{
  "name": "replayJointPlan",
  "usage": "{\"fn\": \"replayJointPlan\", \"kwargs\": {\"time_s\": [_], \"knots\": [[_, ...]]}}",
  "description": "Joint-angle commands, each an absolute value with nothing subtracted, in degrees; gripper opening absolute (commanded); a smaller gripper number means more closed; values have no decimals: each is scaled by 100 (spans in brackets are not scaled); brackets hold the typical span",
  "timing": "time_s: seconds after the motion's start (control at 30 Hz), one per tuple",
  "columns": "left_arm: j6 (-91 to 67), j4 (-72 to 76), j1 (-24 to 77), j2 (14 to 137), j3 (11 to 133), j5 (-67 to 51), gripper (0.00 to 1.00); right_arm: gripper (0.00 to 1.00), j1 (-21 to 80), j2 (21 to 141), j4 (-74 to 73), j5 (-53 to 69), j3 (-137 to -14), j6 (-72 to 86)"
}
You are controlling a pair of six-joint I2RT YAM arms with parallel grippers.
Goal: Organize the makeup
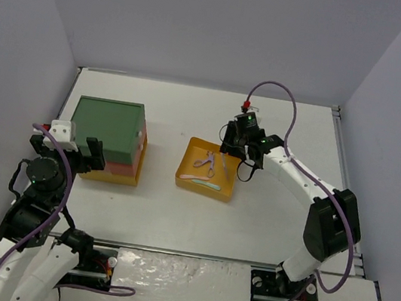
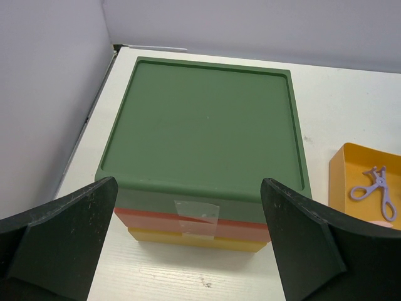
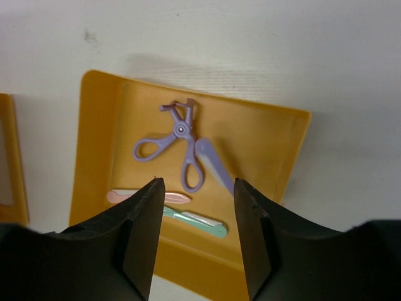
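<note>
The right gripper [image 3: 197, 188] hangs open over the yellow tray [image 3: 94, 138], which sits on the desk [image 1: 175, 215] at 3 o'clock from the drawer box [image 2: 207, 119]. Inside the tray lie the lavender scissor tool [image 3: 175, 141], a lavender stick [image 3: 214, 168] just beside it, and a pink stick [image 3: 178, 199] and a mint stick [image 3: 203, 221] toward 6 o'clock. The likely step is to move away from the tray. Rise straight, clear of the tray wall. The left gripper [image 2: 188, 188] is open, facing the box.
</note>
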State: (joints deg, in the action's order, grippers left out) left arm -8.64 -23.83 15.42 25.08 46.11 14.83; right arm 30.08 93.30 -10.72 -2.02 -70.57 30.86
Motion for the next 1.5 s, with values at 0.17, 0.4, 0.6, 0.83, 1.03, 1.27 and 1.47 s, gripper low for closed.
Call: {"fn": "replayJointPlan", "kwargs": {"time_s": [0.17, 0.4, 0.6, 0.83, 1.03, 1.27, 1.47], "knots": [[-896, -2127, 1564, 2628, 4781, 1427, 97, 56, 2809, 8865, -958, -855, -6610, 3018], [-905, -2127, 1557, 2667, 4783, 1415, 97, 42, 2470, 9087, -944, -552, -6110, 2958], [-905, -2127, 1556, 2811, 4799, 1345, 97, 32, 2496, 9369, -818, -352, -6073, 2936], [-912, -2113, 1556, 3450, 4950, 998, 97, 24, 2609, 9539, -652, -129, -6112, 2989], [-1038, -2047, 1554, 4041, 5211, 915, 97, 28, 2705, 9404, -592, -343, -6133, 3032], [-1174, -2169, 1547, 4699, 5696, 1043, 97, 32, 2750, 9012, -579, -563, -6161, 3023], [-1169, -2059, 1538, 4877, 5800, 1160, 97, 34, 2864, 8893, -502, -668, -6153, 3058]]}}
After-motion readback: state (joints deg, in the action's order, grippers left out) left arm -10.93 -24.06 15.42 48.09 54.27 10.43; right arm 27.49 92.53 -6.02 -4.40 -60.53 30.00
